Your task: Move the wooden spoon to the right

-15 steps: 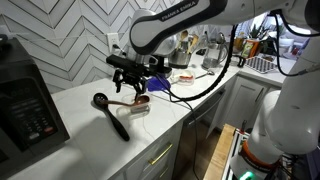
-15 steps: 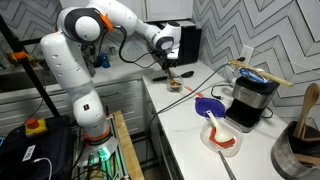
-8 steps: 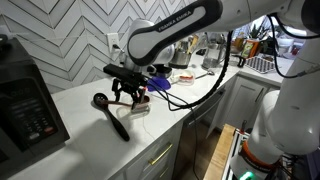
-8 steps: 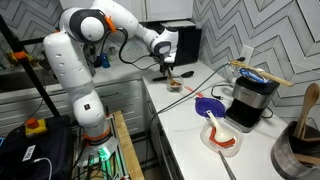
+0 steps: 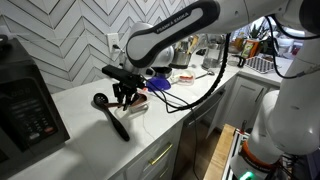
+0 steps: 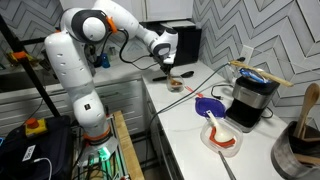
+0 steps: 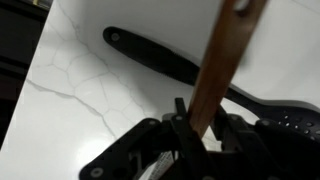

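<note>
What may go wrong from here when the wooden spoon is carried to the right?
1. The tool will hold the wooden spoon only by its thin handle, so it might slip or turn in the grip.
2. The black spoon lies on the counter close beside it; a low sideways move could knock it.

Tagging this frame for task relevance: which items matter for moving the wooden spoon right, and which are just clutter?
Part of the job:
- wooden spoon, its handle between the fingers
- gripper, closing on that handle

Just lying about:
- black spoon, flat on the counter
- black appliance
- coffee maker
</note>
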Robot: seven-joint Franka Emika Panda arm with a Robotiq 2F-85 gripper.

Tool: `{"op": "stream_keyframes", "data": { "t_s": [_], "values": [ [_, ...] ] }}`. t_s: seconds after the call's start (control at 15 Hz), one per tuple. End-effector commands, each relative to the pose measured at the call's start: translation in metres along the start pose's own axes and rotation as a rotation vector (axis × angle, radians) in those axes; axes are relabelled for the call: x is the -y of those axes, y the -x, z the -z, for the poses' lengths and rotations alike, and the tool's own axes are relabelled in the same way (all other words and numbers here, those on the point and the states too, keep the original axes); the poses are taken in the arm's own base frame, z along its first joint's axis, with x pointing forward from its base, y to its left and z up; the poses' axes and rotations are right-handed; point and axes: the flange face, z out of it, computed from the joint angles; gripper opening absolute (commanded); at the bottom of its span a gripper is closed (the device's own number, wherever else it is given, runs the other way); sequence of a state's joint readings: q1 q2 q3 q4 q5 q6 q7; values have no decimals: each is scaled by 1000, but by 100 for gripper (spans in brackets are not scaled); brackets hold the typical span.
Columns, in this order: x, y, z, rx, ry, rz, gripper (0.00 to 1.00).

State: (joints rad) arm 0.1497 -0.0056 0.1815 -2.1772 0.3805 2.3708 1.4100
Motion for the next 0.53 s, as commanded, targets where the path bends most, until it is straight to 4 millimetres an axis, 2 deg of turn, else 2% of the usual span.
{"op": "stream_keyframes", "data": {
  "t_s": [0.0, 0.07, 0.47],
  "values": [
    [-2, 3, 7, 34, -21, -27, 3],
    [-2, 3, 9, 46, -23, -30, 6],
    [-2, 12, 45, 136, -94, -41, 6]
  ]
}}
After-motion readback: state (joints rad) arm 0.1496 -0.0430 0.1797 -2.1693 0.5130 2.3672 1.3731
